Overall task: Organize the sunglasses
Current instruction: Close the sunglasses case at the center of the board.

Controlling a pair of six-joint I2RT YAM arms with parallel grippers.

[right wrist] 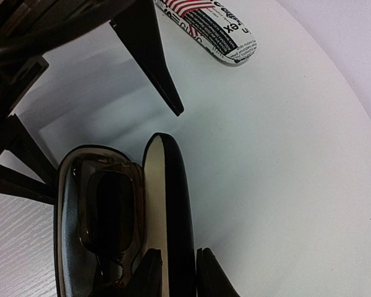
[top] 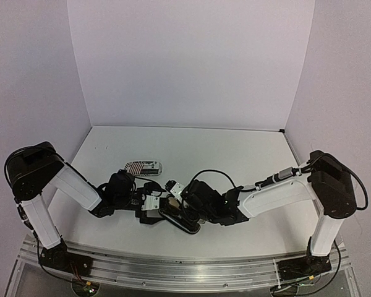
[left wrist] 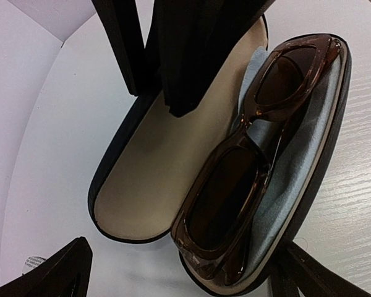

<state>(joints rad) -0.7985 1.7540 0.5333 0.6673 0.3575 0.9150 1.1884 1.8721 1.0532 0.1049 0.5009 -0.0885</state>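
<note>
The brown sunglasses [left wrist: 235, 179] lie folded inside the open black case [left wrist: 154, 167], on a light-blue cloth [left wrist: 303, 142] that lines its base. My left gripper [left wrist: 185, 247] is open wide, one finger on each side of the case's near end, touching nothing. My right gripper [right wrist: 178, 266] is slightly open around the edge of the upright lid [right wrist: 173, 198], with the sunglasses [right wrist: 108, 210] just left of it. In the top view both grippers, left [top: 156, 215] and right [top: 187, 210], meet over the case [top: 184, 224] at the table's near middle.
A closed white case [top: 143, 167] with red stripes and print lies just behind the left gripper, also in the right wrist view as the striped case [right wrist: 210, 31]. White walls enclose the table on three sides.
</note>
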